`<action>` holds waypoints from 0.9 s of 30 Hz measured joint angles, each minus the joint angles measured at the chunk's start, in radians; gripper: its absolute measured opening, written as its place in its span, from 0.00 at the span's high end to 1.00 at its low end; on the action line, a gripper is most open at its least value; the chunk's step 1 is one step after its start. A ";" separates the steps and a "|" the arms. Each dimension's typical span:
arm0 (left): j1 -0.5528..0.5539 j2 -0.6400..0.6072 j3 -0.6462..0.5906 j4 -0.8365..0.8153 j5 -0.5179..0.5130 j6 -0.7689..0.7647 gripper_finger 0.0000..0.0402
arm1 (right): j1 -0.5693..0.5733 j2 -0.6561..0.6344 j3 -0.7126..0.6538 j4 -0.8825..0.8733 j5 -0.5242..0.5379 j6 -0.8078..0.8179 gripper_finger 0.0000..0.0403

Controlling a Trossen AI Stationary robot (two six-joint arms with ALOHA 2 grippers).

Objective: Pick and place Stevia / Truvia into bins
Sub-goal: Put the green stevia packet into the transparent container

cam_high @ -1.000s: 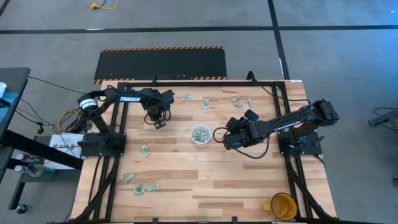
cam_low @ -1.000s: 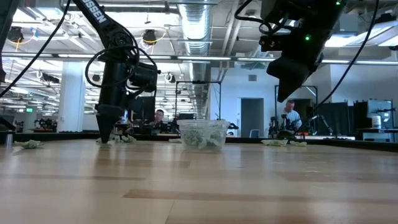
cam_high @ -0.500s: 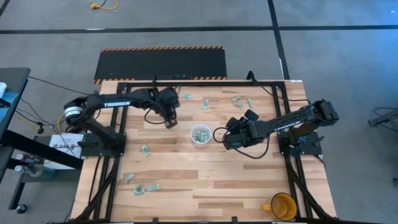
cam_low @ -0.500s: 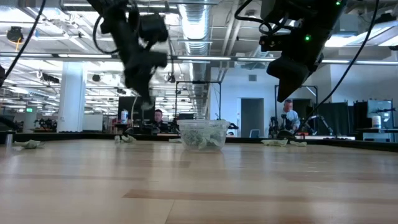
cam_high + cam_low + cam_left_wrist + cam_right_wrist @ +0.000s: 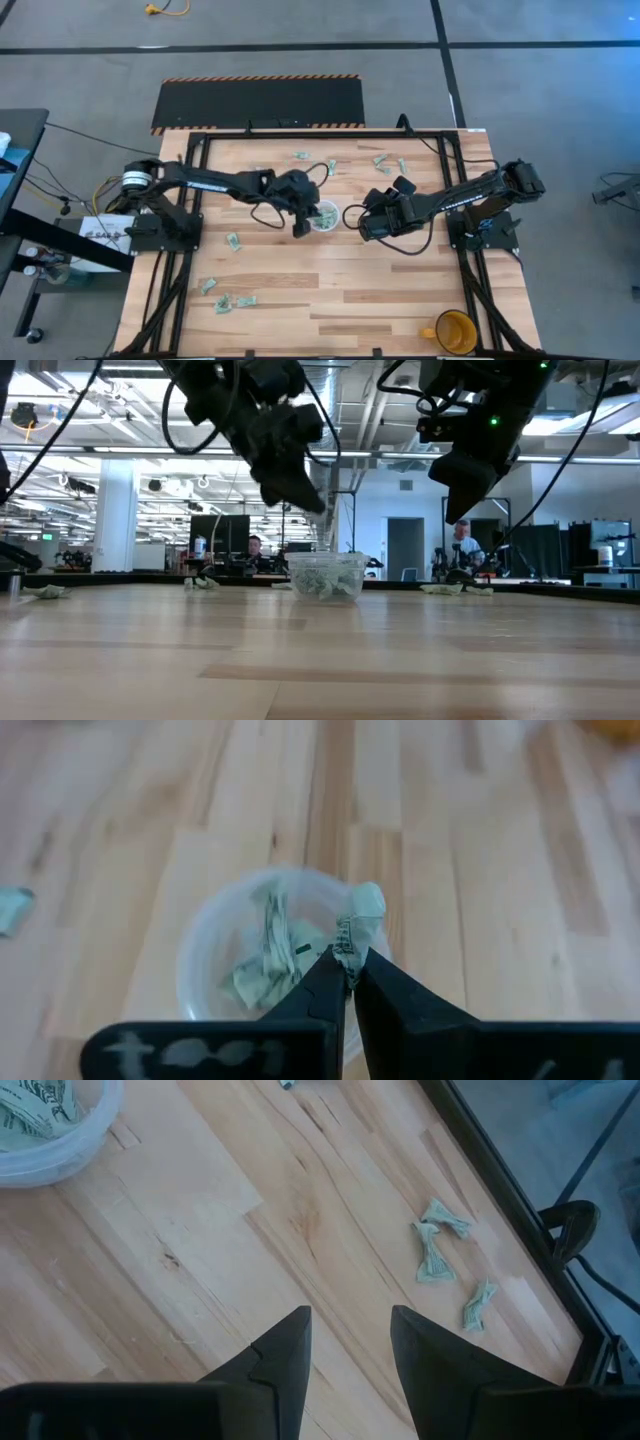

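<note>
overhead looking down, table-level sideways, two wrist close-ups, all sharing cup

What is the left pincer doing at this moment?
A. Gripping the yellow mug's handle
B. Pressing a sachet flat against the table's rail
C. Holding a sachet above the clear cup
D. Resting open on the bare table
C: in the left wrist view the left pincer is shut on a pale green sachet, with the clear cup of sachets directly beyond it.
</note>
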 joint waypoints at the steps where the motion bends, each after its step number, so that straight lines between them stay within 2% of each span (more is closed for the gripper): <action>1: 0.000 0.015 0.000 0.003 -0.001 0.000 0.99 | 0.000 0.000 0.000 0.000 0.000 0.000 0.67; 14: 0.000 0.033 0.000 0.003 -0.008 -0.014 0.94 | 0.000 0.000 0.000 0.000 0.000 0.000 0.67; 22: 0.006 0.033 0.000 -0.011 -0.033 0.000 0.77 | 0.000 0.000 0.000 0.000 0.000 0.000 0.67; 27: 0.025 0.021 0.022 -0.102 -0.007 -0.016 0.67 | 0.000 0.000 0.000 0.000 0.000 0.000 0.67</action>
